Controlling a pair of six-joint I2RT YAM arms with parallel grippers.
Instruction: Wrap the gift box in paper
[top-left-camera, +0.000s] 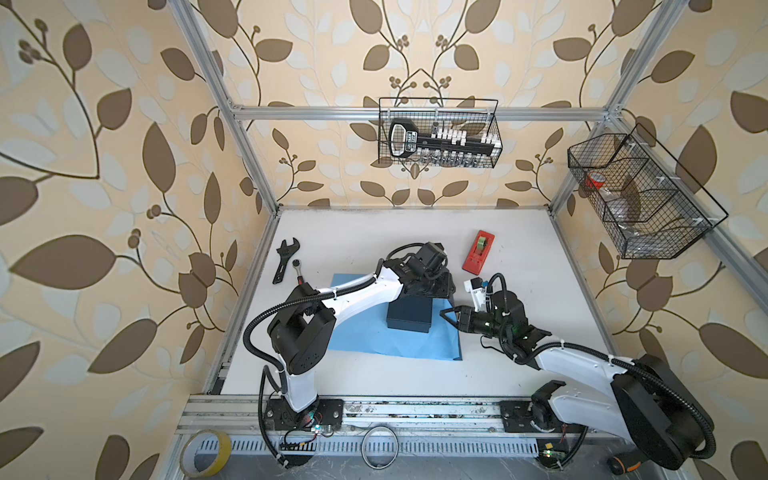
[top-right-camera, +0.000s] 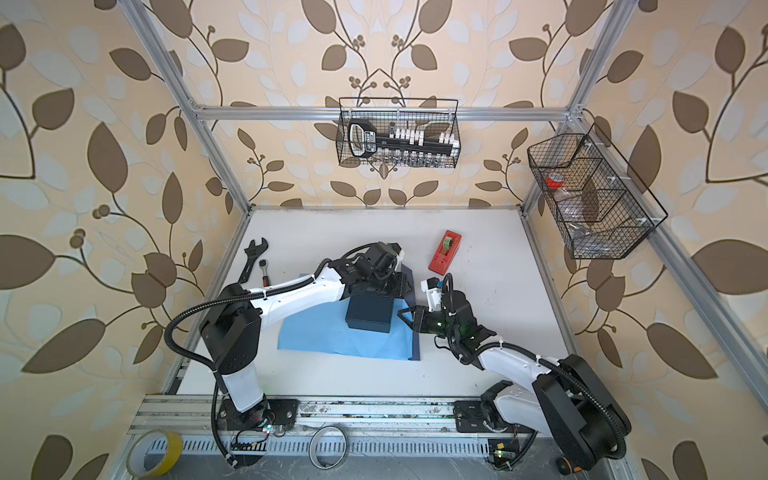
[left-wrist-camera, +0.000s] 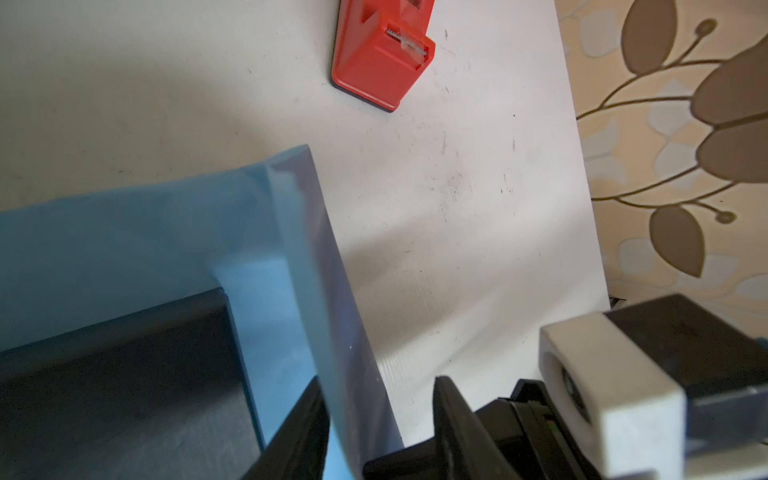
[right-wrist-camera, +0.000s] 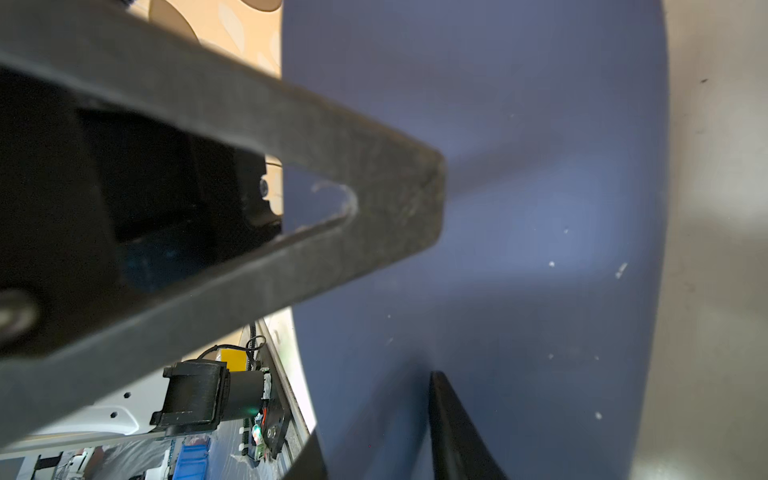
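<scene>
Paper (top-left-camera: 365, 340) lies on the table (top-left-camera: 374, 241) with its light face up, and the gift box (top-left-camera: 409, 318) sits on it, closer to its right side. The right edge of the paper stands almost upright just beside the right wall of the box, with the darker face turned outward. This raised edge runs from the near side to the far side.

The box is therefore to the left of the raised edge, so I judge that the fold must go leftward, over the lid. Both pincers are at this edge. The left gripper (left-wrist-camera: 376, 399) reaches across the box to the far part. Its fingers are spread with the sheet between them; one seems to touch the paper, the other is apart from it.

The right gripper (top-left-camera: 449, 319) comes from the right at the middle part, its fingers also apart on both sides of the sheet, not pressed on it. The right arm is the nearer one; the left arm is stretched far.
</scene>
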